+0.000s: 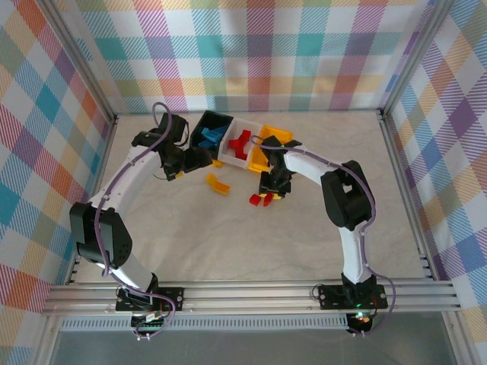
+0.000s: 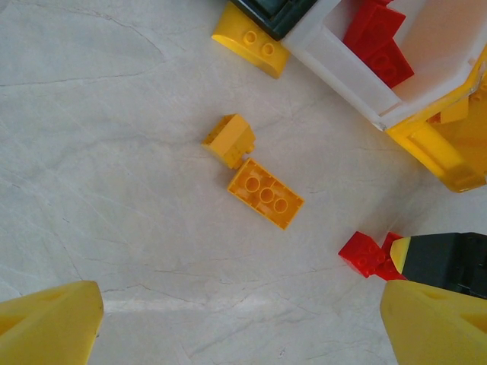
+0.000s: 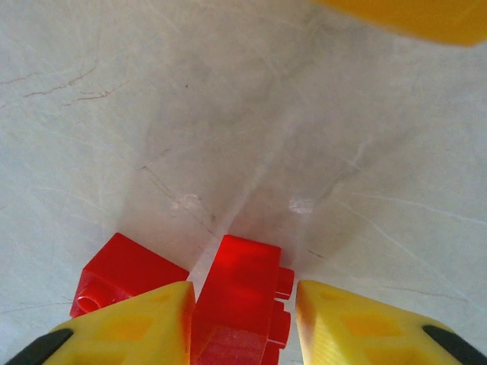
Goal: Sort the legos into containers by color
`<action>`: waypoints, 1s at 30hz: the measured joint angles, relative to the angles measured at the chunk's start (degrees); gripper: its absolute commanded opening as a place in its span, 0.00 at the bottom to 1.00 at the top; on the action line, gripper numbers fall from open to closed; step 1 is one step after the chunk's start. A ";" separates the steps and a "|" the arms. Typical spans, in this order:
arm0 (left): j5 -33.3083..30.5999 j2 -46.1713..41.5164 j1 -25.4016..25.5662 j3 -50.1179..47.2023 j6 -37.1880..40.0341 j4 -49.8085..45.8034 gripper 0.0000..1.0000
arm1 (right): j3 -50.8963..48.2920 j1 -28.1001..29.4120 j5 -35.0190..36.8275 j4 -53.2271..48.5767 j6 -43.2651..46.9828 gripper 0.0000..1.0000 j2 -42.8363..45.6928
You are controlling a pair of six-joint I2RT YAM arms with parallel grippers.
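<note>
On the pale table (image 1: 228, 251), near its middle, the right gripper (image 3: 243, 323) points down with a red brick (image 3: 240, 296) between its yellow fingers. One finger touches the brick and the other sits just beside its studs; whether it pinches cannot be told. A second red brick (image 3: 122, 277) lies just beside. Farther left, two yellow bricks (image 2: 265, 193) lie almost touching below the left gripper (image 2: 243, 327), its fingers spread wide and holding nothing. Toward the far edge stand three joined bins: a black bin (image 1: 221, 118) holding blue bricks (image 1: 209, 138), a white bin (image 2: 342, 76) holding red pieces (image 2: 377, 38), and a yellow bin (image 2: 426, 144). A third yellow brick (image 2: 251, 44) rests by the black bin's corner.
</note>
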State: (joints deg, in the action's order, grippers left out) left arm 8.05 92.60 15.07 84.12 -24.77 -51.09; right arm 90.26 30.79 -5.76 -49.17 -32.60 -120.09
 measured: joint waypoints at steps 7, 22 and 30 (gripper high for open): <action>0.09 -0.04 0.00 -1.66 -0.04 0.24 0.94 | -0.57 0.00 0.46 0.02 0.48 0.22 0.35; 1.81 0.20 -0.22 -2.36 -0.09 0.61 0.95 | -2.25 0.00 0.15 -1.62 2.21 0.20 9.62; 3.50 0.33 -0.22 -7.67 -0.07 1.62 0.95 | 24.35 -0.07 -4.13 -0.17 3.54 0.21 0.70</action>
State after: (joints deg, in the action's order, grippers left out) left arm 11.55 92.92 14.85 76.44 -24.84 -49.47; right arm 114.61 30.72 -9.89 -49.34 -29.06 -119.39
